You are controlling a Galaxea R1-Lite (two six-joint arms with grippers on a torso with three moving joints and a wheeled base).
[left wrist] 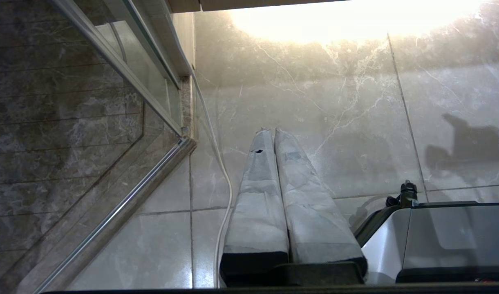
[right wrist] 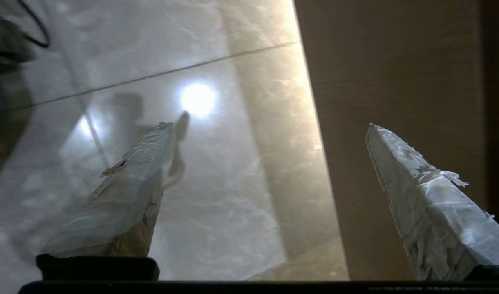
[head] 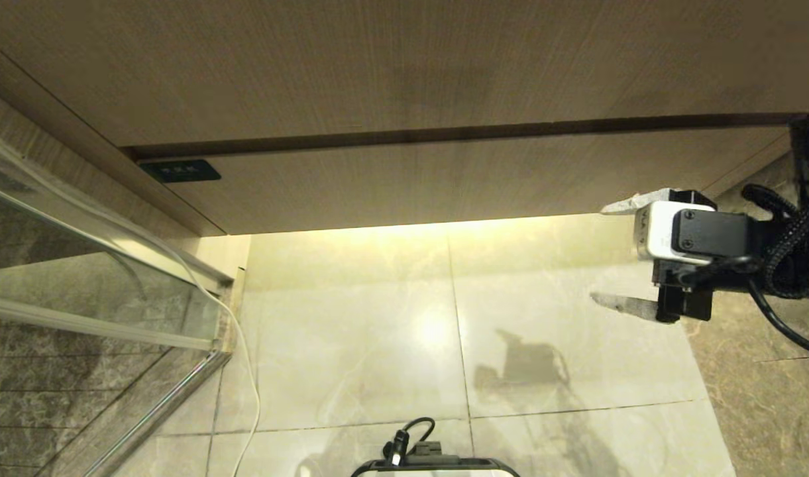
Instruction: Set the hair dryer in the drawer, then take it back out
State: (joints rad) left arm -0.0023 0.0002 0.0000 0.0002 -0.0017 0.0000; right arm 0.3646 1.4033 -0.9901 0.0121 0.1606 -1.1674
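1. Right now the right tool [head: 609, 255] hangs at the right end of the drawer [head: 457, 185], fingers spread wide and empty, one tip near the drawer front's lower edge, the other out over the floor [head: 351, 331].
2. Left tool [left wrist: 274, 134] is parked low over the tiles, fingers pressed together, holding nothing.
3. Drawer looks closed: front flush under the taller wood panel [head: 377, 66], only a dark gap line between them.
4. Hair dryer is not in any view. Can't tell whether it is inside the drawer or somewhere else.
5. My read of the step: get the drawer open. The front has no handle, so the lower edge or the right end is the only purchase.
6. To do it well: slide one finger behind the lower lip, keep the other in front, close gently, then pull straight out along the slide line. A skewed pull at one end could rack a wide drawer.
7. Keep the wrist level with the front; the right wrist view shows one finger [right wrist: 421, 196] against wood and the other [right wrist: 126, 196] over tile, so the straddle is roughly set.
8. Watch the white cable [head: 245, 358] on the floor near the glass door [head: 79, 278]; it is well apart from the right tool.
9. Drawer looks: light wood grain, wide and shallow, flat front, small dark label [head: 180, 171] at its upper left corner, warm light strip glowing beneath it.
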